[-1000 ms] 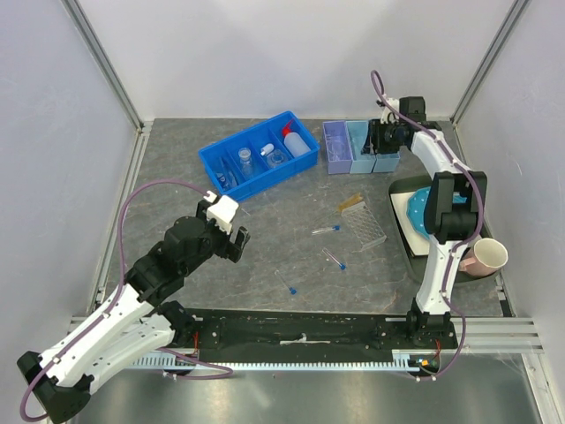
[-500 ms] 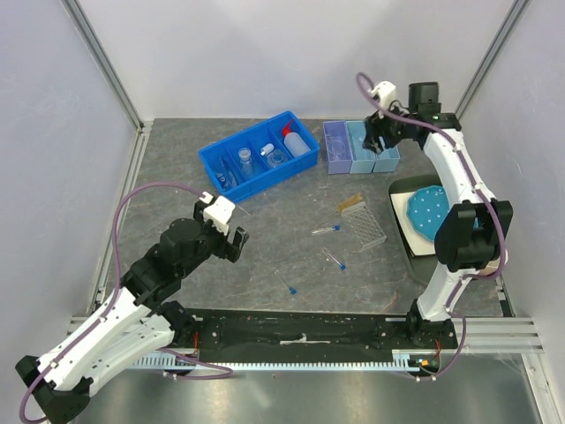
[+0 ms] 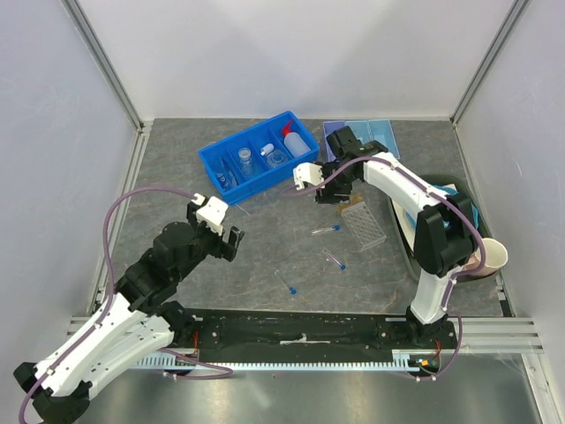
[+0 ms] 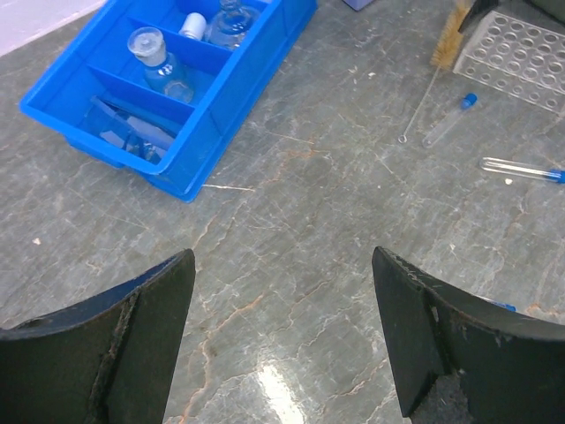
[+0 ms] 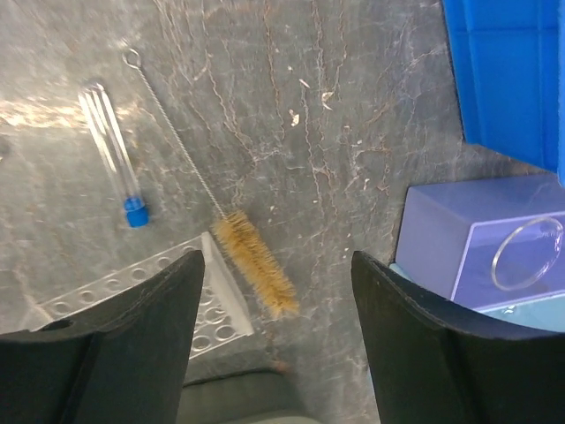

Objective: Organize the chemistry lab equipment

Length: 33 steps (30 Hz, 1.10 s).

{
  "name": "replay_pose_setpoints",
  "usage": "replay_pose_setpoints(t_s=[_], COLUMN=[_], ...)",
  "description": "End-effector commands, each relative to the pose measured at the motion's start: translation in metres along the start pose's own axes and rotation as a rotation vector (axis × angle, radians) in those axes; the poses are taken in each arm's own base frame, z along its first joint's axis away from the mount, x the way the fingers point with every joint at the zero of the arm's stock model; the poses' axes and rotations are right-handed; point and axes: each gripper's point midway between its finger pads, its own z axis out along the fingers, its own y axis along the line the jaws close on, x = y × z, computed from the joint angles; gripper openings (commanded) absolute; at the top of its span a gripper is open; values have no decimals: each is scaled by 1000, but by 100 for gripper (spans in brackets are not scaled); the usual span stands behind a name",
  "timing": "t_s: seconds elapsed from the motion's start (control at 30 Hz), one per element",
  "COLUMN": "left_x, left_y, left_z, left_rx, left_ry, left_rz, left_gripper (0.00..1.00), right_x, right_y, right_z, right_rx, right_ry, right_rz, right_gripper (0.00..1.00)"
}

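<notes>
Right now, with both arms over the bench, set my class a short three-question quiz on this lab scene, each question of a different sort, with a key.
1. True or false: the brush lies inside the blue bin.
2. How many blue-capped test tubes lie loose on the table? A one, B three, C five.
3. Fill the gap: the brush shows between the open fingers of the ___ arm.

Key
1. False: it lies on the table beside the clear rack.
2. B.
3. Right: the right tool hangs over it.
</notes>
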Motion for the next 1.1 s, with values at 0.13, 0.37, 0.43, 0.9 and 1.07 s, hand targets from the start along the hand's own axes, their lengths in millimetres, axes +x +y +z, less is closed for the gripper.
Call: replay_pose_setpoints(t_s=[0.13, 0.37, 0.43, 0.9, 1.07], left_x=[-12, -15, -14, -14, -14], left_y=[22, 25, 25, 25, 26], left_z=[-9, -12, -12, -12, -12], left_rx=[-111, -124, -123, -127, -130], left_ry=[-75, -96, -93, -95, -94], left_rz=[11, 6, 9, 8, 9], left_gripper=[88, 89, 89, 89, 89], right_x=[25, 41, 43, 62, 65], right_y=[-11, 7, 10, 30, 30], right_z=[39, 63, 67, 87, 93], right_rx=[-19, -105, -123, -222, -235], right_ry=[128, 171, 179, 225, 232], right_rz=[-189, -228, -230, -222, -235], right_gripper=[72, 69, 67, 50, 40])
